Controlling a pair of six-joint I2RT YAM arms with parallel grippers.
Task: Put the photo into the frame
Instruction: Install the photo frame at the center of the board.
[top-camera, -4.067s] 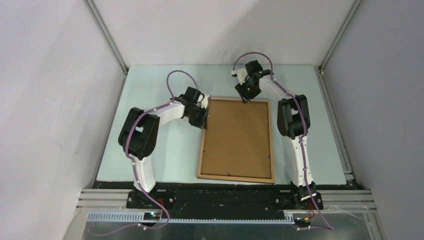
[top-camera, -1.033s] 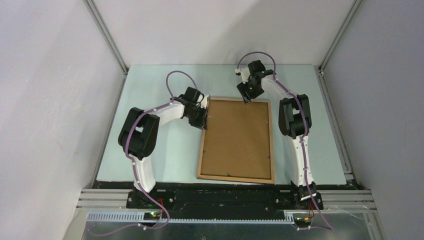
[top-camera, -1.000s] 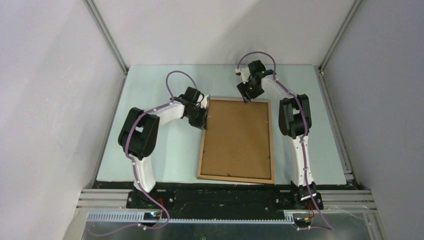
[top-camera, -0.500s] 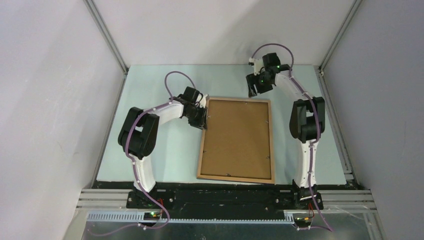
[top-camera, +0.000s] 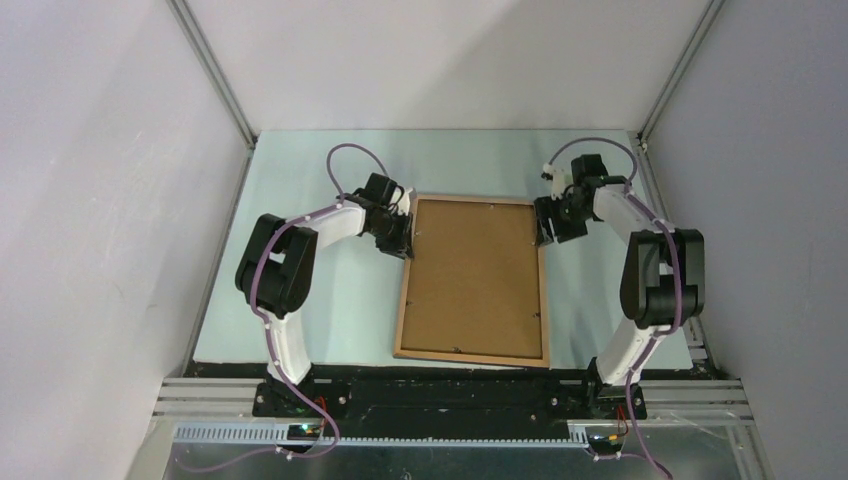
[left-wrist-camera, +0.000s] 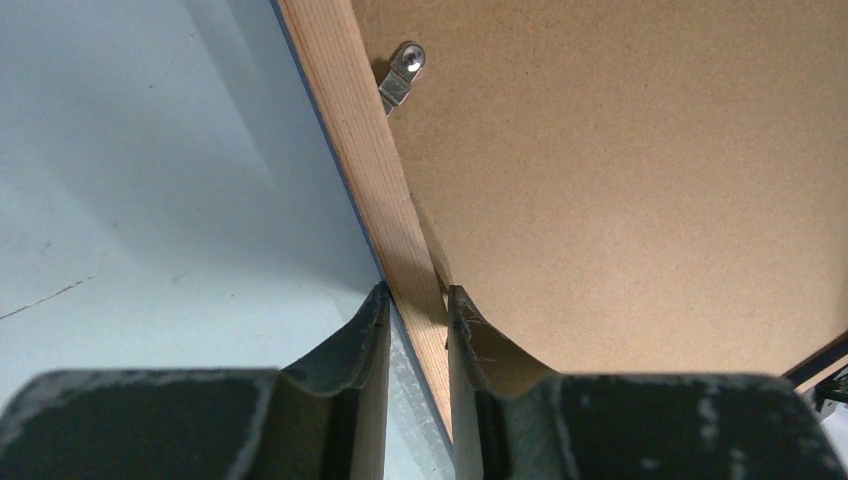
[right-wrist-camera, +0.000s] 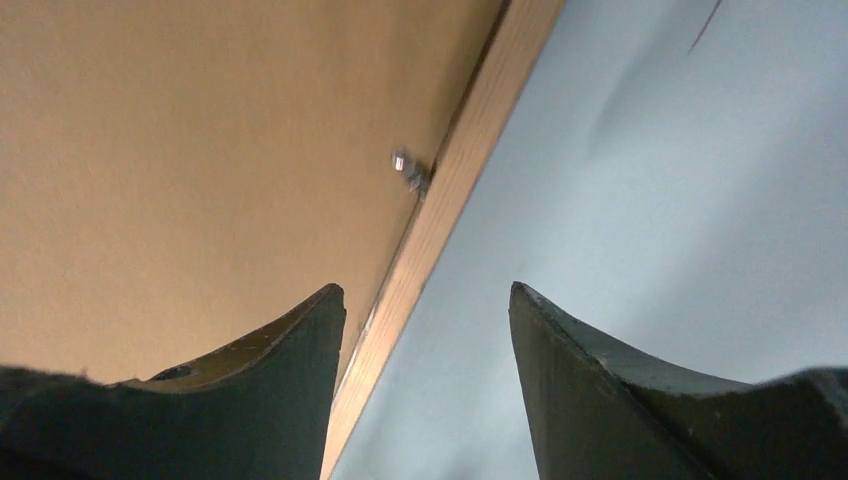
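The frame (top-camera: 470, 355) is pale honey wood with a fine straight grain and a thin dark-blue line along its outer edge. The board (top-camera: 475, 270) inside it is flat, speckled brown. The table (top-camera: 300, 170) is pale blue-green. The left arm (top-camera: 320, 222) and right arm (top-camera: 615, 205) are white with black joints, each trailing a purple cable (top-camera: 352, 147). The clip (left-wrist-camera: 403, 72) is silver. The left gripper (left-wrist-camera: 418, 292) is dull black, scuffed grey.

We're in a robotics lab cell, and it shows everywhere. Bare white panel walls (top-camera: 100, 200) close in beyond the left gripper (top-camera: 408, 244) and right gripper (top-camera: 545, 234). Aluminium extrusion posts (top-camera: 213, 75) climb the corners past them, and a plain pale-green table (top-camera: 300, 170) lies beneath. Back behind the wrists sit a black mounting rail (top-camera: 450, 398), a slotted cable duct (top-camera: 440, 434) and looping purple cables (top-camera: 352, 147).
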